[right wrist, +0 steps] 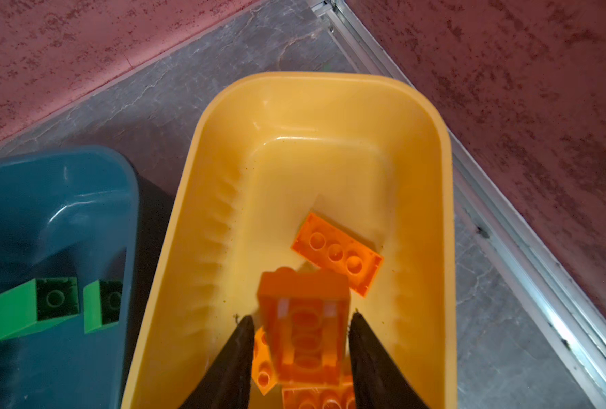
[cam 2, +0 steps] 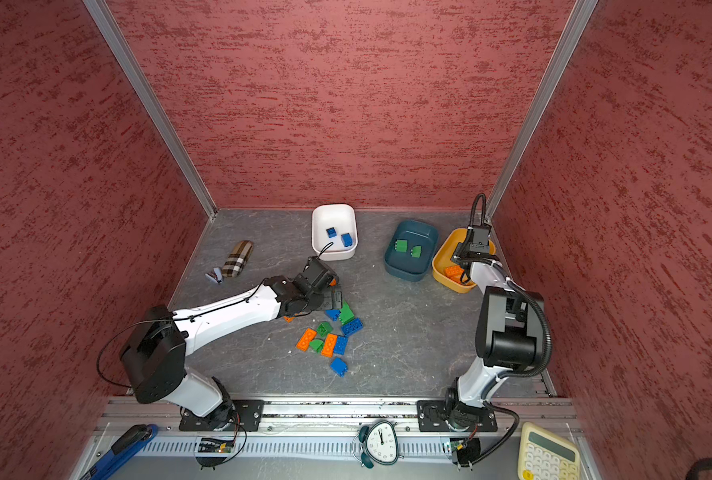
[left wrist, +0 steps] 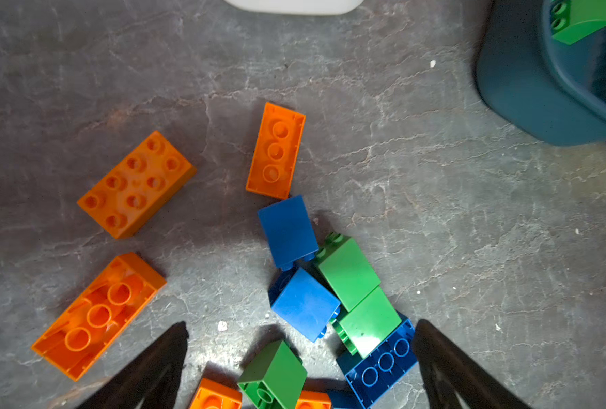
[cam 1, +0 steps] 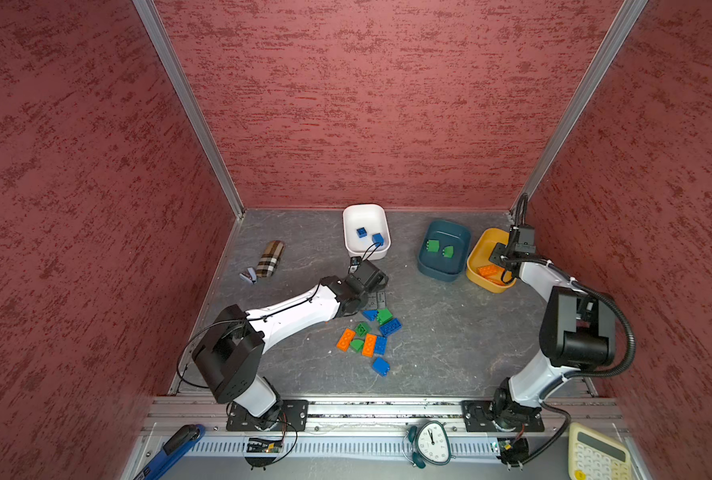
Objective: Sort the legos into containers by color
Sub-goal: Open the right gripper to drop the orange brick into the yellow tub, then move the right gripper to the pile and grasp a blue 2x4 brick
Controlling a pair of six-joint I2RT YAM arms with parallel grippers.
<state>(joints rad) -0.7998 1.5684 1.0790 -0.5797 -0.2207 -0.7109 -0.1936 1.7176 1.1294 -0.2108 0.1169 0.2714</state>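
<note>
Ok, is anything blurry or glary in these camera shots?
Right wrist view: the orange brick between the black fingers is smeared, the flat brick beyond it sharp; a white glint on the teal bowl. Left wrist view: glare on a green brick. Both top views: sharp, evenly lit.

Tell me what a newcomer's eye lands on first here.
The bright jumble of orange, blue and green legos mid-table, beneath the open left gripper. Then the bowls at the back: white bowl with blue bricks, teal bowl with green, and yellow bowl, where the right gripper straddles an orange brick.
</note>
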